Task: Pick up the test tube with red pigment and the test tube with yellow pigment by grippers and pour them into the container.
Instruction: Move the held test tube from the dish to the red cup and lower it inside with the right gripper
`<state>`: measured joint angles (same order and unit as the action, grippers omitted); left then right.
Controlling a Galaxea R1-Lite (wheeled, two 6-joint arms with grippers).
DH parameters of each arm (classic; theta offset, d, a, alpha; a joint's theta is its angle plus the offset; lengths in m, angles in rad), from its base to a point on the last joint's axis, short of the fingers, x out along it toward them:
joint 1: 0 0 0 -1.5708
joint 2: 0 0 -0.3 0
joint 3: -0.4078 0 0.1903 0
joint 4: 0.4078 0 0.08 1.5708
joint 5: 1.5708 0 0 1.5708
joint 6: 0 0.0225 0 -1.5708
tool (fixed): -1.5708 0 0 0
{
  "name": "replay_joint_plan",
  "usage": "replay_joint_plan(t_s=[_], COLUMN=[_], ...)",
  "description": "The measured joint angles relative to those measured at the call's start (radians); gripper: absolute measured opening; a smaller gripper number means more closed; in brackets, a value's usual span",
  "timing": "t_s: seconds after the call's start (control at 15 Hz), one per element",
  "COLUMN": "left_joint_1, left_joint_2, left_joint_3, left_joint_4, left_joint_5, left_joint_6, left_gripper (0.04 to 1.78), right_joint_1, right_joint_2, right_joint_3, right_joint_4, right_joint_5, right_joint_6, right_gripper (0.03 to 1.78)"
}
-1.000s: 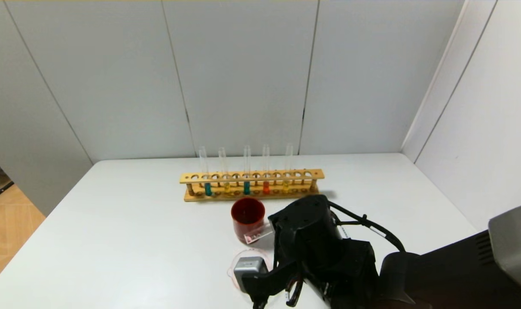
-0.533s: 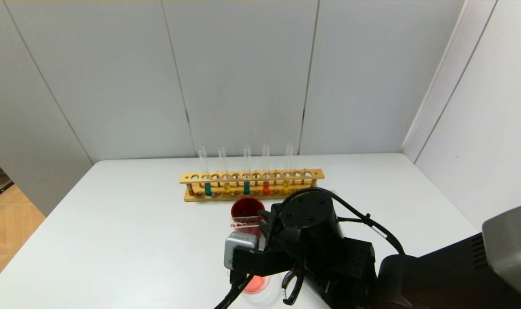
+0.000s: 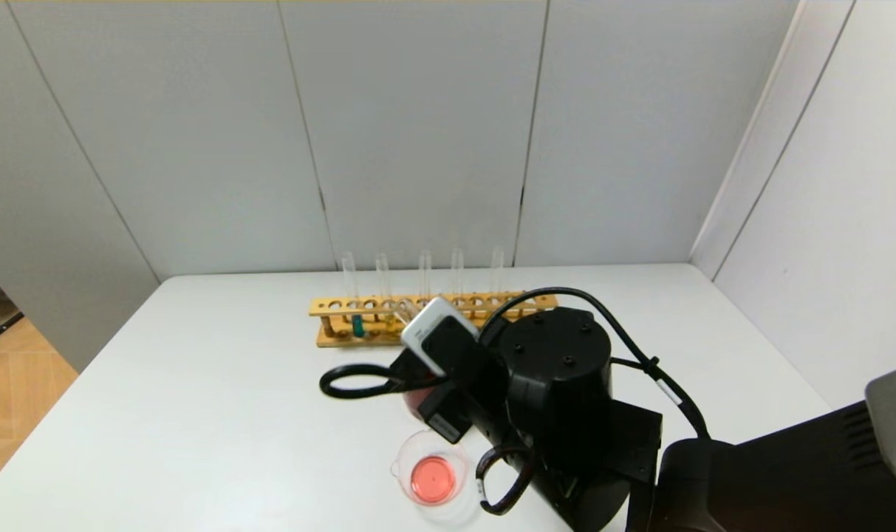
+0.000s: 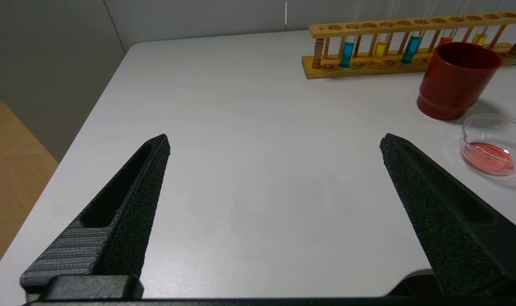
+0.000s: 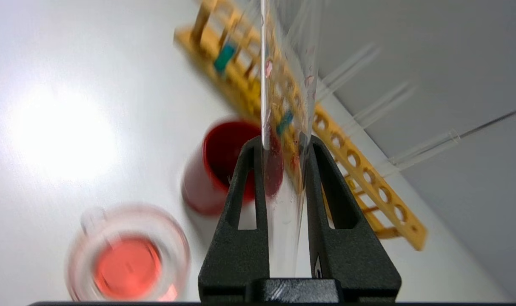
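Note:
My right gripper (image 5: 283, 144) is shut on a clear test tube (image 5: 283, 204), now empty apart from red droplets. It holds the tube raised in front of the wooden rack (image 3: 344, 305); its silver-grey box (image 3: 427, 330) shows in the head view. The container (image 3: 448, 441), a low glass beaker, stands at the table's front with red liquid in it and also shows in the left wrist view (image 4: 491, 123). Another red tube (image 4: 444, 41) and a yellow tube (image 4: 380, 49) stand in the rack. My left gripper (image 4: 275, 140) is open and empty over the table's left front.
A dark-red cup (image 4: 455, 80) stands between the rack and the beaker, mostly hidden by my right arm in the head view. Teal tubes (image 4: 348, 53) stand in the rack. Walls close off the table at the back and on the right.
My right gripper has risen from over the beaker and swung back toward the rack with the tube. The beaker is uncovered and shows red liquid.

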<state>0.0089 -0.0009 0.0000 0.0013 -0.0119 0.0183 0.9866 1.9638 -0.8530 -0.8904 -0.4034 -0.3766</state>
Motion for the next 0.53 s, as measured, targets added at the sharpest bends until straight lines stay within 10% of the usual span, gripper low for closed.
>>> replay_joint_plan(t_s=[0.53], left_joint_1=[0.0], left_joint_2=[0.0], left_joint_3=[0.0], left_joint_4=[0.0], left_joint_5=[0.0], left_joint_6=[0.0], left_gripper=[1.75], right_joint_1=[-0.021], right_joint_2=[0.006], right_joint_3=[0.015], right_joint_4=[-0.188], right_joint_5=[-0.031], right_joint_6=[0.364], right_gripper=[0.28])
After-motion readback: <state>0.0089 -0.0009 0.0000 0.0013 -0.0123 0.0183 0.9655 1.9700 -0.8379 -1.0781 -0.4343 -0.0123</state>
